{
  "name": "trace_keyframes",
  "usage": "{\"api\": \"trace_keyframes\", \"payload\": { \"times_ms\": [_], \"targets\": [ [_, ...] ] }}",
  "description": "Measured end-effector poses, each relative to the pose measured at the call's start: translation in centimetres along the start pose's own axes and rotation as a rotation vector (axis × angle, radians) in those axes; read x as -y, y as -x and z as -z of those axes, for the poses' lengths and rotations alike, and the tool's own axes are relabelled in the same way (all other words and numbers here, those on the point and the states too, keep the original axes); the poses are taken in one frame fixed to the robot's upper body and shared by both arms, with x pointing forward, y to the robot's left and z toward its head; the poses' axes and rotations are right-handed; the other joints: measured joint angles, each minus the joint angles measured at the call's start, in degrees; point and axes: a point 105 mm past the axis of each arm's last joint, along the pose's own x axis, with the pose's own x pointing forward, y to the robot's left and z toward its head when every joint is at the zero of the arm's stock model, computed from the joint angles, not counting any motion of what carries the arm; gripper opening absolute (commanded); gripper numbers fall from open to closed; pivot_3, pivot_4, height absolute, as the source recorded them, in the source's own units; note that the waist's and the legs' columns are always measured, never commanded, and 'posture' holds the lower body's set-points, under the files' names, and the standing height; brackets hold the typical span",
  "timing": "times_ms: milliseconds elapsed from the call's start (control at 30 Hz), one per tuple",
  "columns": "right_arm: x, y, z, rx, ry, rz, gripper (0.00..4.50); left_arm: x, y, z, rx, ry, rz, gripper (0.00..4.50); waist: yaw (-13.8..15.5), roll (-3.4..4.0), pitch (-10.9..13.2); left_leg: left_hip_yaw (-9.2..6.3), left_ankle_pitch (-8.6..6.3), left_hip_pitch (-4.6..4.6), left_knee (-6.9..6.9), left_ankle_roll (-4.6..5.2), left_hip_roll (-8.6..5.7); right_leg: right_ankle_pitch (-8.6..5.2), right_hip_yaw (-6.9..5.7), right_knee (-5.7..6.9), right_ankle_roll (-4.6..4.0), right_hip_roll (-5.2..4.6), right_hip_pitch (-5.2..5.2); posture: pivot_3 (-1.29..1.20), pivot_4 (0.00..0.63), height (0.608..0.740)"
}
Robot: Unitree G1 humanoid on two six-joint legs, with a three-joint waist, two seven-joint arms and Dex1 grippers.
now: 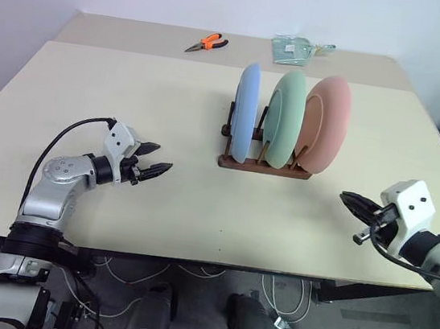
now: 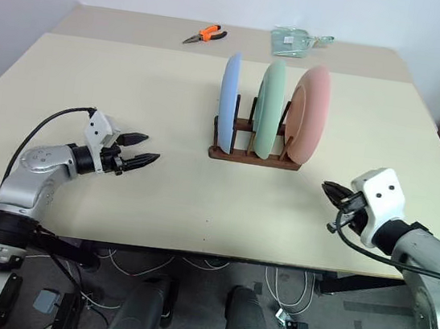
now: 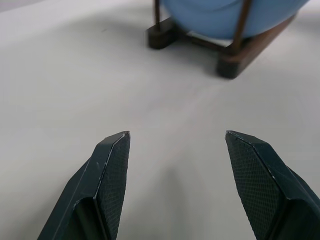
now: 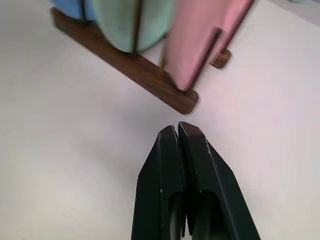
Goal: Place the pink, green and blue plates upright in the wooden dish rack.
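Observation:
Three plates stand upright in the wooden dish rack [image 1: 264,167] at the middle of the table: the blue plate [image 1: 246,111] on the left, the green plate [image 1: 284,116] in the middle, the pink plate [image 1: 325,123] on the right. My left gripper [image 1: 156,158] is open and empty, low over the table well to the left of the rack. Its wrist view shows the blue plate [image 3: 220,12] and the rack's end [image 3: 235,60] ahead. My right gripper [image 1: 348,200] is shut and empty, off the rack's right end, facing the pink plate [image 4: 200,40].
Orange-handled pliers [image 1: 207,43] and a clear plastic dustpan [image 1: 293,49] lie at the far side of the table [image 1: 130,104]. The table's front edge runs well nearer to me than both grippers. A wall stands behind the table.

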Motion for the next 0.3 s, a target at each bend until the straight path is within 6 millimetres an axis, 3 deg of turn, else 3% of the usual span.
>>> {"api": "trace_keyframes", "payload": {
  "times_ms": [300],
  "targets": [
    [1.3, -1.1, 1.0, 0.057, -0.057, 0.035, 0.03, -0.1, 1.0, 0.8, -0.020, 0.008, -0.016, 3.12, 0.0, 0.02, 0.0, 0.01, 0.00, 0.02, -0.01, 0.00, 0.00, 0.00, 0.01, 0.02, 0.00, -0.01, 0.01, 0.00, 0.150, 0.732]
  ]
}}
